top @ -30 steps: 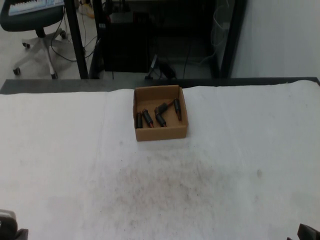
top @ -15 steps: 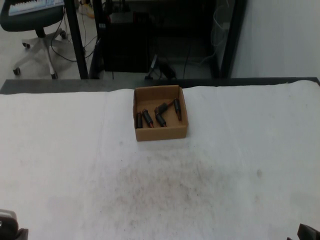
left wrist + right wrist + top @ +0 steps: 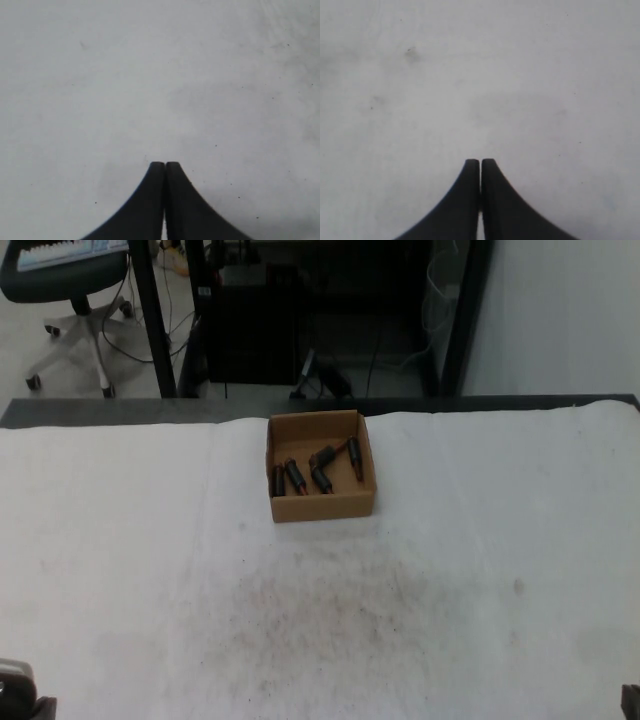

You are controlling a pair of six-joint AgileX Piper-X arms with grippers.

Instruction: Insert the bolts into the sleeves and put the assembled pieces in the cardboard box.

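A small cardboard box (image 3: 320, 505) stands on the white cloth at the middle of the bench, toward the back. Several dark assembled bolt-and-sleeve pieces (image 3: 318, 472) lie inside it. My left gripper (image 3: 165, 164) is shut with nothing in it, over bare cloth. My right gripper (image 3: 480, 161) is likewise shut and holds nothing, above plain cloth. In the high view a bit of one arm (image 3: 20, 695) shows at the near left corner and a bit of another arm (image 3: 630, 702) at the near right corner, both far from the box.
The white cloth (image 3: 330, 610) covers the bench, with a faint dirty patch in front of the box. Behind the bench's back edge are a dark rack (image 3: 300, 320) and an office chair (image 3: 70, 300).
In the high view the arm part at the near right corner has drawn back toward the edge. The box and its pieces have not moved.
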